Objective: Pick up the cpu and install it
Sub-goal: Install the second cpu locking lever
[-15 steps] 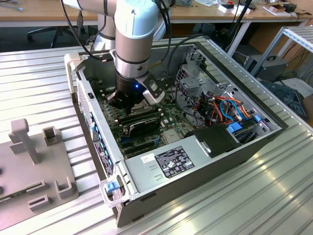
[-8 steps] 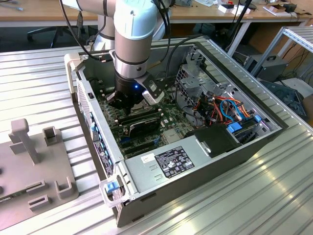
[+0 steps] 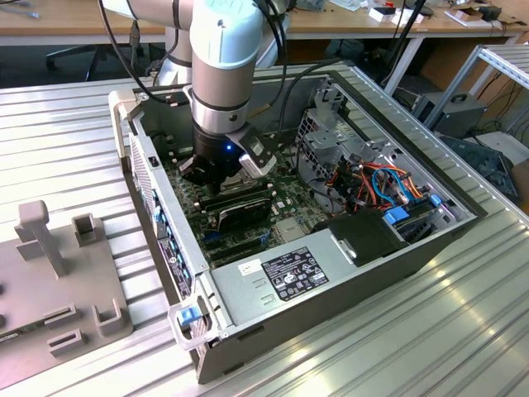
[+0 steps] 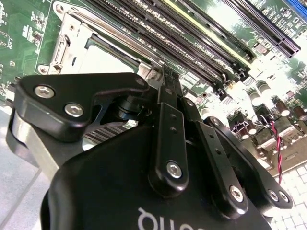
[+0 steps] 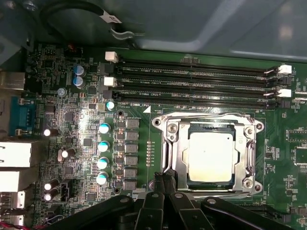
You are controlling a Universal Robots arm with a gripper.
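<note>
cpu (image 5: 211, 156) already sits flat in the socket (image 5: 175, 158), frame down over its edges. Gripper (image 5: 163, 181) just beside socket edge, jaws closed, empty. Placement looks done.

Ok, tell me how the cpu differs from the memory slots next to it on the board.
The cpu is a pale square; the memory slots are long, thin black strips. The cpu sits alone inside a metal socket frame; the memory slots run side by side in parallel rows, with white clips at their ends. Both lie flat on the green motherboard.
</note>
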